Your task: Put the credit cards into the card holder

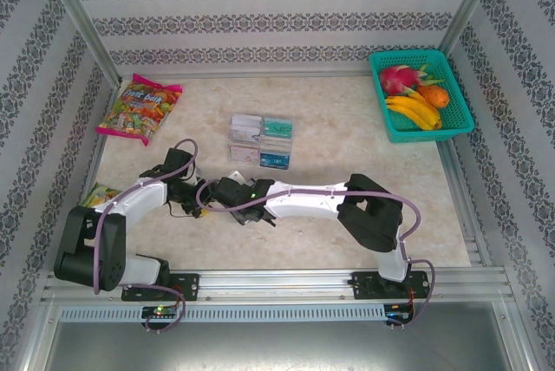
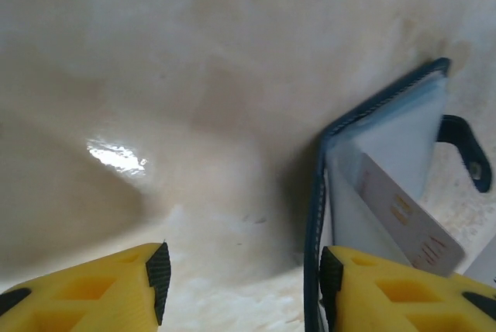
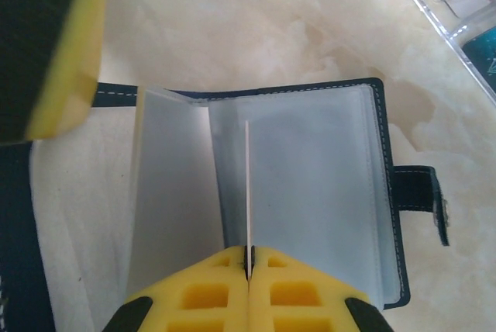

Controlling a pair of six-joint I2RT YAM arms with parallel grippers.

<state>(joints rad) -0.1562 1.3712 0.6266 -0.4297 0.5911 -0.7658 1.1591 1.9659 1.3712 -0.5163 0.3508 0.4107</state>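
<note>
Right end effector (image 3: pixel 248 256) tight on card (image 3: pixel 247 185)

The left arm (image 1: pixel 130 202) and the right arm (image 1: pixel 321 198) reach inward and meet low over the near part of the marbled surface (image 1: pixel 347 128). Just beyond them lies a clear tray (image 1: pixel 260 139) holding credit cards (image 1: pixel 276 159). A candy bag (image 1: pixel 139 109) lies far left. A teal basket (image 1: pixel 429 134) of fruit stands far right.

bright even light, a white glare patch on the table (image 2: pixel 116 157), wrist views softly blurred.
</note>
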